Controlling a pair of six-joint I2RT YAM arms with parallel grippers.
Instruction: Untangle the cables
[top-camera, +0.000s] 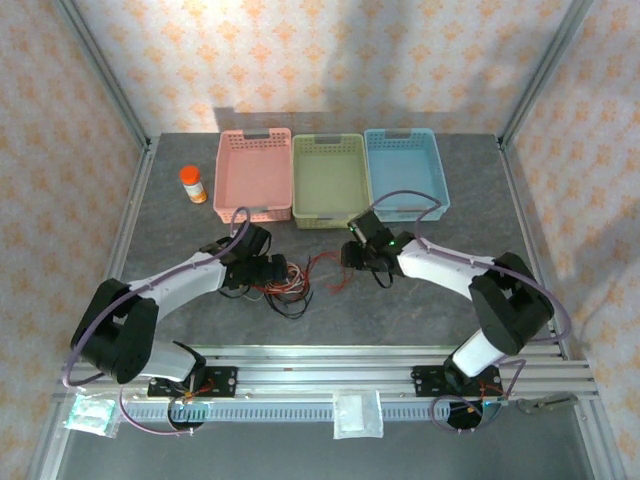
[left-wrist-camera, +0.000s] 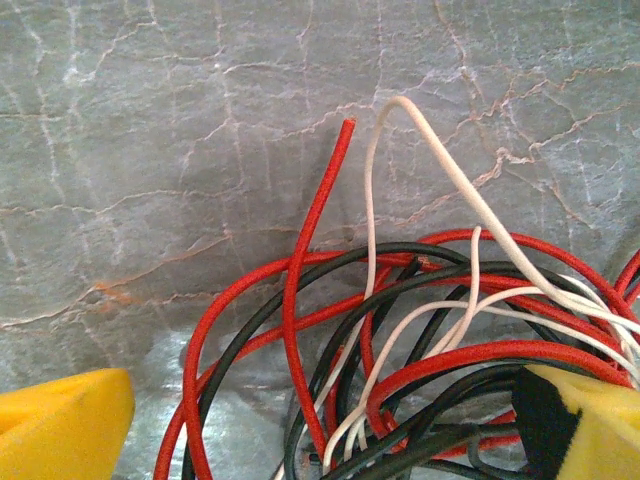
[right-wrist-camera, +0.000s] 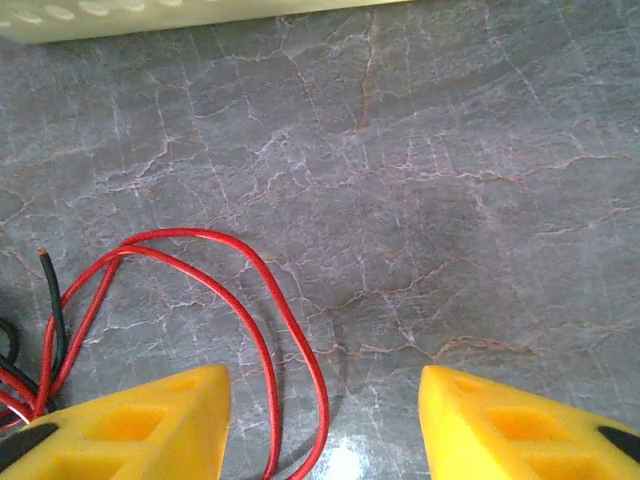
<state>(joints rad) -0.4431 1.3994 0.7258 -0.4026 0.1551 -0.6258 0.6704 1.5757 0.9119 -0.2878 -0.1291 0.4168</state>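
At wrist level, left pincer (left-wrist-camera: 325, 420) gapes empty over cables (left-wrist-camera: 320, 195), right pincer (right-wrist-camera: 325, 400) likewise over one red loop (right-wrist-camera: 190, 236).

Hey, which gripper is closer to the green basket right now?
Right. The right gripper sits just in front of the near right corner of the green basket; the left gripper is farther off to the left, over the cables.

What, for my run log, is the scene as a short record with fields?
cables: red, black, white; tangled on the table, between the arms
left gripper: open, over the tangle
right gripper: open, red loop between its jaws
baskets: pink basket, green basket, blue basket; row at far side
bottle: left of pink basket
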